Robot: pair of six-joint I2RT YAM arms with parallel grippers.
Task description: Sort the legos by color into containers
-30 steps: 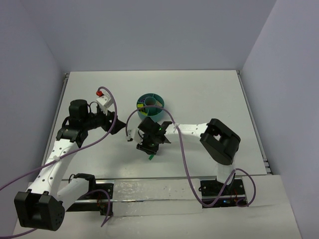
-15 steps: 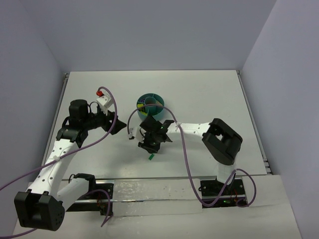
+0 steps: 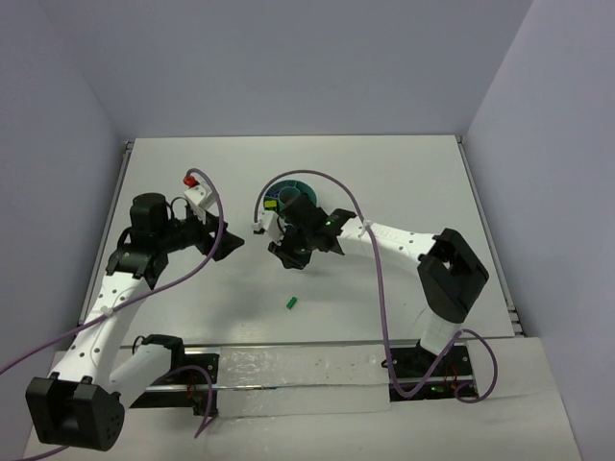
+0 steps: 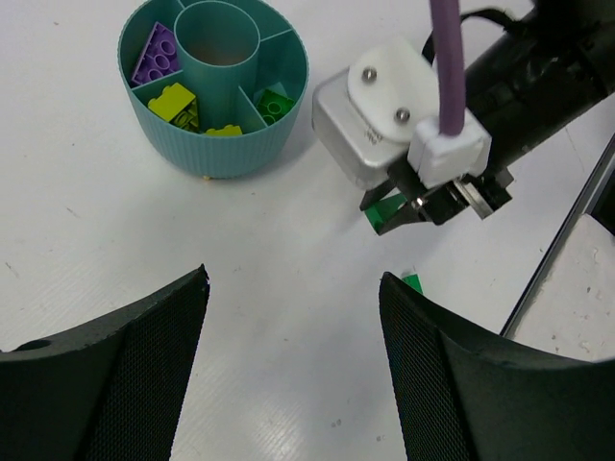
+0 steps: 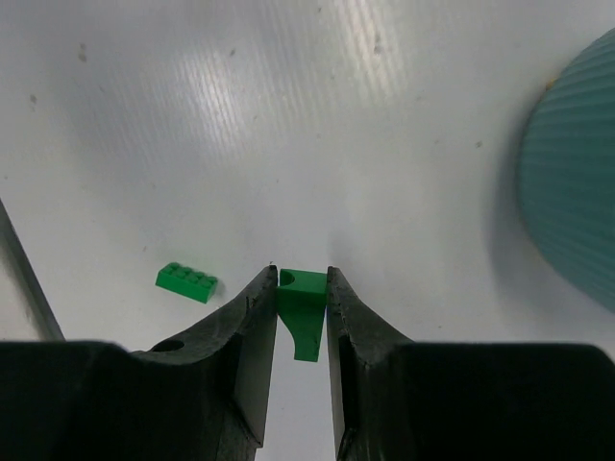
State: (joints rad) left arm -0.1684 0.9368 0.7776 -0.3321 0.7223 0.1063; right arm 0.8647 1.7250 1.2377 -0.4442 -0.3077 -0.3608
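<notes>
Beside the teal bowl [image 4: 231,158]: a green lego piece [image 5: 304,327] is held clamped in the right gripper [image 5: 298,280].
On the table [image 4: 125,259]: a second green brick [image 5: 187,281] is seen lying loose.
Left gripper [image 4: 291,288]: fingers are spread wide, nothing held.

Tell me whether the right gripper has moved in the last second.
Yes. The right gripper, shut on a green lego, went away from the loose green lego toward the teal bowl.
</notes>
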